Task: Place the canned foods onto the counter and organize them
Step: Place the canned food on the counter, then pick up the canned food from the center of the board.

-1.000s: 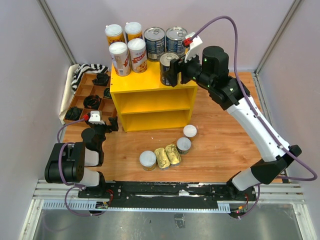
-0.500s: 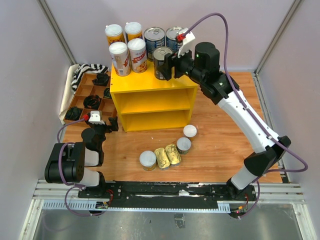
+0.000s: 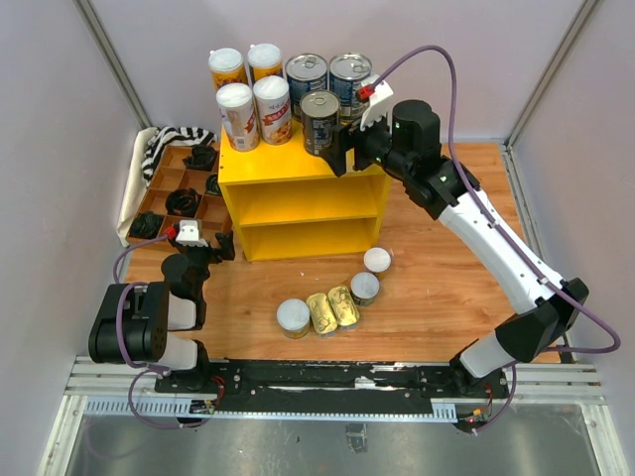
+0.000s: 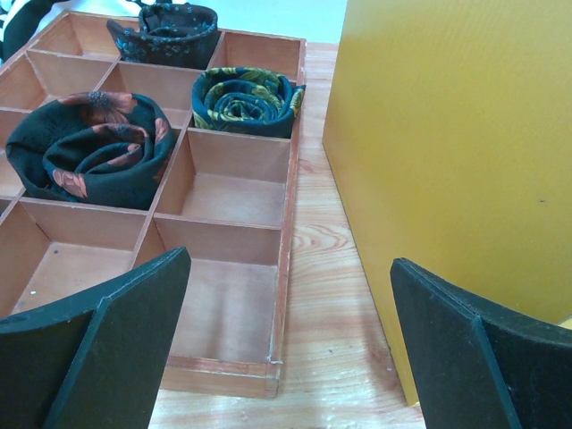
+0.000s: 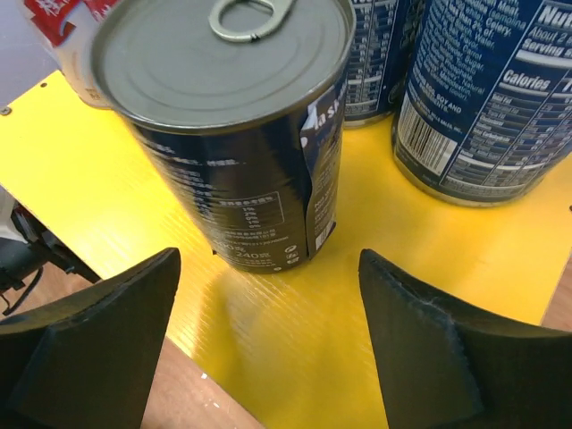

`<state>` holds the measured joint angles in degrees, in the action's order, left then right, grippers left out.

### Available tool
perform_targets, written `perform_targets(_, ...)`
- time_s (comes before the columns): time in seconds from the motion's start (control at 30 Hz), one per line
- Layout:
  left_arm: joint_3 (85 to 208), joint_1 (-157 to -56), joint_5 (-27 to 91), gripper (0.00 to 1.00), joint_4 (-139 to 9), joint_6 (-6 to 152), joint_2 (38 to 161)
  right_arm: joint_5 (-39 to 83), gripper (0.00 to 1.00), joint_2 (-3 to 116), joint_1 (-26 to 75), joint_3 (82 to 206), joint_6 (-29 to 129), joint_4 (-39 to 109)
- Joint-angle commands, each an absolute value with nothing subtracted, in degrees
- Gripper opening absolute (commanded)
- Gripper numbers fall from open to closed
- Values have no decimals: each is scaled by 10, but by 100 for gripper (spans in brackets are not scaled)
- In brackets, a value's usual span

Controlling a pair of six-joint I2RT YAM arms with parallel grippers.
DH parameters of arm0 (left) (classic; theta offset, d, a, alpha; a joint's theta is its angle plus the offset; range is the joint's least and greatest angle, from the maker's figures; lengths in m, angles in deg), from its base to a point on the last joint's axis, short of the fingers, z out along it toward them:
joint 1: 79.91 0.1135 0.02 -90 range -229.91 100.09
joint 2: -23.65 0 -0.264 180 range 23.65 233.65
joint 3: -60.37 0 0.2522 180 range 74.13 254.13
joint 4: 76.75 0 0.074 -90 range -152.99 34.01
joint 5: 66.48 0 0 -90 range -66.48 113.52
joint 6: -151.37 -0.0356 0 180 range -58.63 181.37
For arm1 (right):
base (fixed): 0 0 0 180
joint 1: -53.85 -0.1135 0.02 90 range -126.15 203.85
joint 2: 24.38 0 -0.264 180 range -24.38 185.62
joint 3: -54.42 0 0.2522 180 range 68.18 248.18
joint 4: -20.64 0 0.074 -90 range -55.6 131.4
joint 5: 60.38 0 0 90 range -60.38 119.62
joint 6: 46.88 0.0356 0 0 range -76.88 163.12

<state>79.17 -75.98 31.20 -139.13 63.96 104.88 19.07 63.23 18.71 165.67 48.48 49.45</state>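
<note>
Since a second ago: dark-labelled can (image 5: pixel 234 134) carried left across the counter (image 3: pixel 298 164) top and set down. It now stands upright near the middle of the top, just in front of two matching silver-topped cans (image 3: pixel 328 74), with the tall white-lidded cylinders (image 3: pixel 248 94) to its left.

Right gripper (image 5: pixel 268 295): jaws apart, can ahead of the fingertips, touching neither.

Left gripper (image 4: pixel 286 349): jaws wide, empty, low between the divided tray (image 4: pixel 286 232) and the counter's side wall.

Still on the table (image 3: pixel 446 288): two short white-lidded cans (image 3: pixel 294 315), one silver-topped can (image 3: pixel 364 288) and two flat gold tins (image 3: pixel 332 307).

Risks:
- A finger could clip the can on pull-back if the arm swings sideways first. That would tip it into its neighbours or off the front edge.
- The top is getting crowded, so later placements may nudge standing cans. The open shelves look safer.
</note>
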Motion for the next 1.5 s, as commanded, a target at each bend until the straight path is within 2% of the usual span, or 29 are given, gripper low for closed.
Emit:
perform_targets(0.0,798,-762,315,100,-1401,632,1052,180,72,611,195,1645,489,445)
perform_targets(0.17,798,-763,315,100,-1402,632,1052,156,51,645,196,1676,489,445)
perform_targets(0.33,799,-763,315,100,-1401,632,1052,141,44,671,196,1702,494,445)
perform_targets(0.9,798,-763,315,100,-1401,632,1052,160,43,699,197,1733,496,437)
perform_targets(0.97,798,-763,315,100,-1401,632,1052,160,47,692,197,1725,496,437)
perform_targets(1.0,798,-762,315,100,-1401,632,1052,160,53,684,197,1716,496,437)
perform_targets(1.17,798,-763,315,100,-1402,632,1052,168,95,579,197,1574,498,367)
perform_targets(1.2,798,-762,315,100,-1402,632,1052,176,100,552,197,1536,496,350)
perform_targets(1.47,798,-762,315,100,-1402,632,1052,250,98,344,193,1280,486,281)
